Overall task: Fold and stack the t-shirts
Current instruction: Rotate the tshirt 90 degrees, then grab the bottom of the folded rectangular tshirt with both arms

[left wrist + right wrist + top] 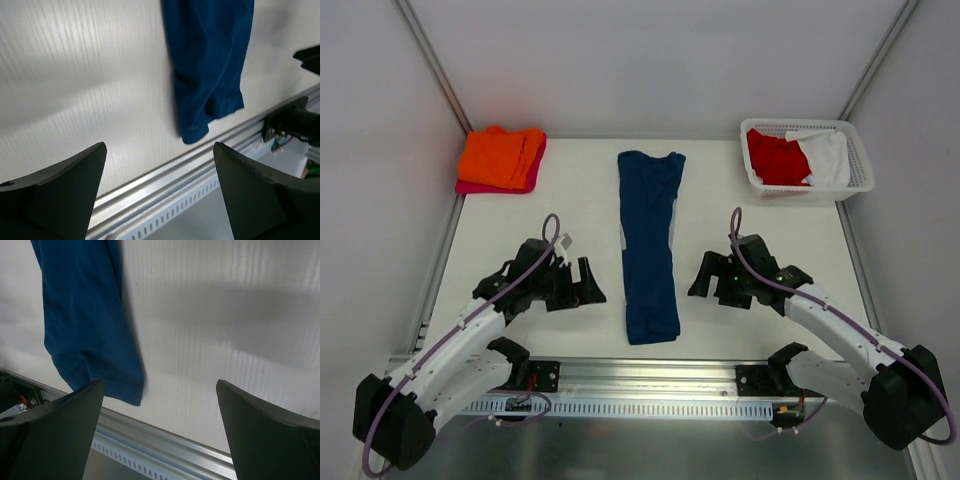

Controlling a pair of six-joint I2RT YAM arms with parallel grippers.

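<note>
The navy blue t-shirt [651, 243] lies folded into a long narrow strip down the middle of the table. Its near end shows in the left wrist view [210, 65] and in the right wrist view [87, 315]. My left gripper [588, 282] is open and empty, just left of the strip. My right gripper [703, 276] is open and empty, just right of it. An orange t-shirt [501, 156] lies folded on a magenta-pink one [480, 187] at the far left. A red t-shirt [777, 158] and a white t-shirt [827, 156] lie in the basket.
The white lattice basket [861, 170] stands at the far right corner. A metal rail [650, 375] runs along the table's near edge, between the arm bases. White walls with grey posts close in the table on three sides.
</note>
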